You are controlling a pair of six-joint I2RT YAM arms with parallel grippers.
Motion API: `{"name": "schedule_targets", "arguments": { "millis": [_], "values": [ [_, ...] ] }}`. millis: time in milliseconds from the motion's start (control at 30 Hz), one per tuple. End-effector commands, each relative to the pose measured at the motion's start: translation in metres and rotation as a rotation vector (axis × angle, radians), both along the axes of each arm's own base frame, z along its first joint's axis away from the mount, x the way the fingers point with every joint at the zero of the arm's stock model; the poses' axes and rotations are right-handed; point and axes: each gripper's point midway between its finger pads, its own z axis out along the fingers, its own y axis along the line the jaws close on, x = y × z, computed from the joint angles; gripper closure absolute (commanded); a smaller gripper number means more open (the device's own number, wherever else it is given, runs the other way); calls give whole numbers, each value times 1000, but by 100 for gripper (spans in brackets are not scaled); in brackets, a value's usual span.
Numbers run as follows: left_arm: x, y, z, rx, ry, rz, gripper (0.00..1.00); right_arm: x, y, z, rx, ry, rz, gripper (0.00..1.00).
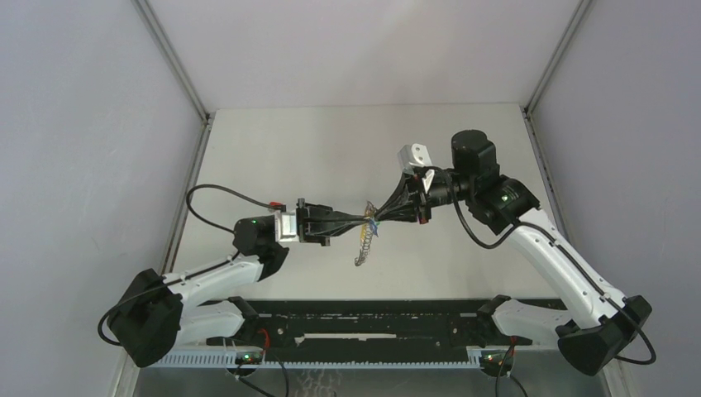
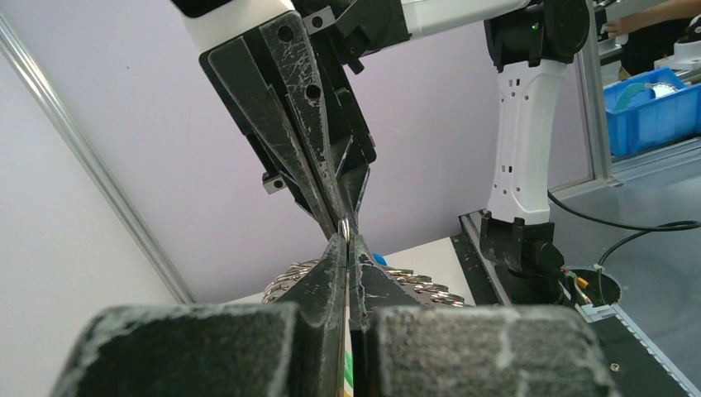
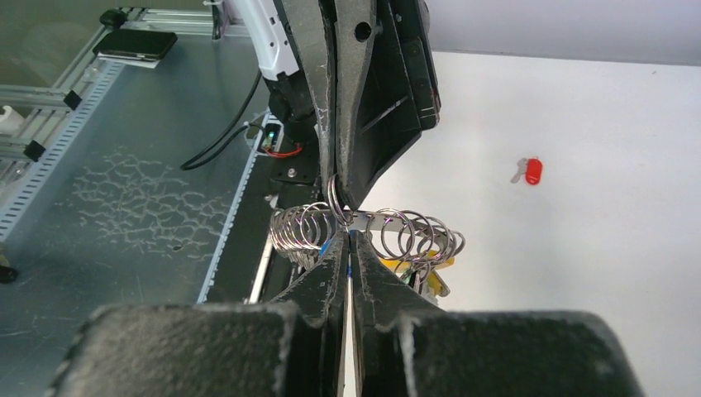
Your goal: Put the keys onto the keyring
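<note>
The right gripper (image 3: pixel 347 238), its jaws pinched narrow on what looks like the blue key (image 3: pixel 331 244), should ease that key slowly onto the keyring (image 3: pixel 334 201), which is clamped mid-air by the shut jaws of the left gripper (image 3: pixel 337 184), while the red key (image 3: pixel 533 171) lies apart on the table (image 3: pixel 595 107).

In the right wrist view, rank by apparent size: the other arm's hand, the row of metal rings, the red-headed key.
Largest to smallest:
left hand
row of metal rings
red-headed key
The key lies farther off on the table, so its true size is unsure.
</note>
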Motion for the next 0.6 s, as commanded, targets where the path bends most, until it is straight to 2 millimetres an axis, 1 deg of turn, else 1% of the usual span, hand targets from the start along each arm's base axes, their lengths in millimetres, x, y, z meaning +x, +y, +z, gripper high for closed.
{"name": "schedule_targets", "arguments": {
  "millis": [0, 267, 567],
  "values": [
    [-20, 9, 47, -108, -133, -30, 100, 1, 3, 9, 30, 9, 21, 100],
    [-25, 8, 49, -111, -147, -45, 100, 2, 5, 7, 29, 37, 30, 100],
    [-28, 4, 49, -104, -154, -66, 100, 1, 11, 1, -2, 66, 41, 100]
  ]
}}
